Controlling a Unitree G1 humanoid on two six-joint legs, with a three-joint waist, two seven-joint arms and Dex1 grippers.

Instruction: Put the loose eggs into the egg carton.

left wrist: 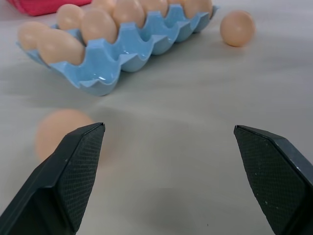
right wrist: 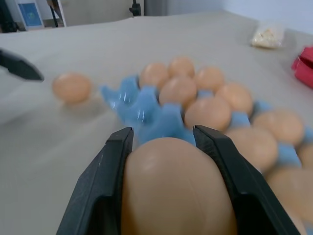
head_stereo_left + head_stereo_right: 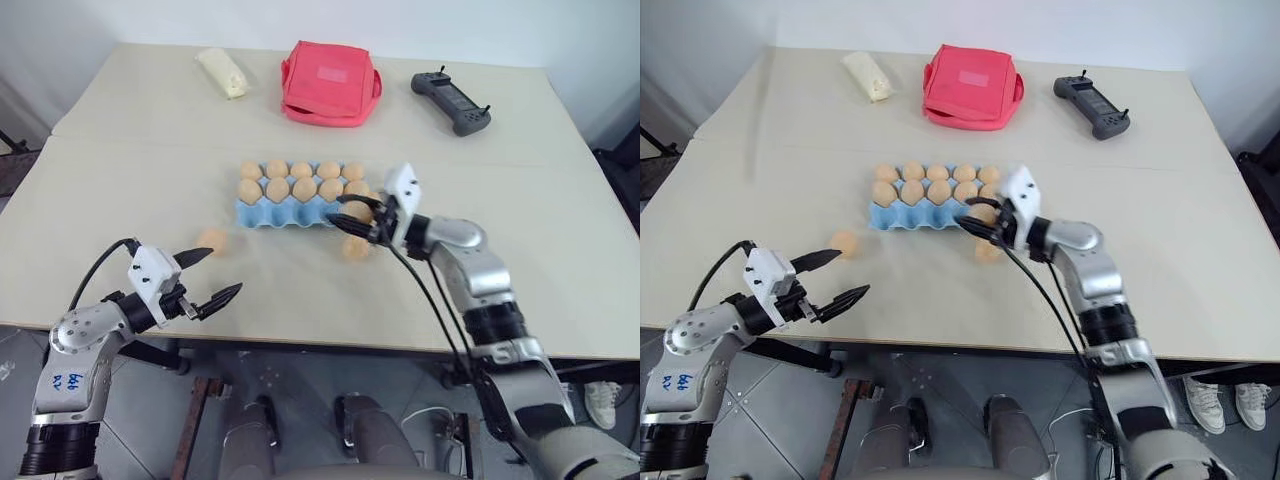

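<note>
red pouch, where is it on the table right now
In the left eye view the red pouch lies at the table's far edge, between the pale yellow bundle on its left and the black controller on its right.

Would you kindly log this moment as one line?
right hand: shut on egg | left hand: open | egg carton: front row empty

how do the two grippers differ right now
The left gripper has its jaws wide open with nothing between them; the right gripper is shut on an egg. The left hangs low at the table's near edge, close to a loose egg; the right is over the near row of the egg carton. Both have two black fingers.
</note>
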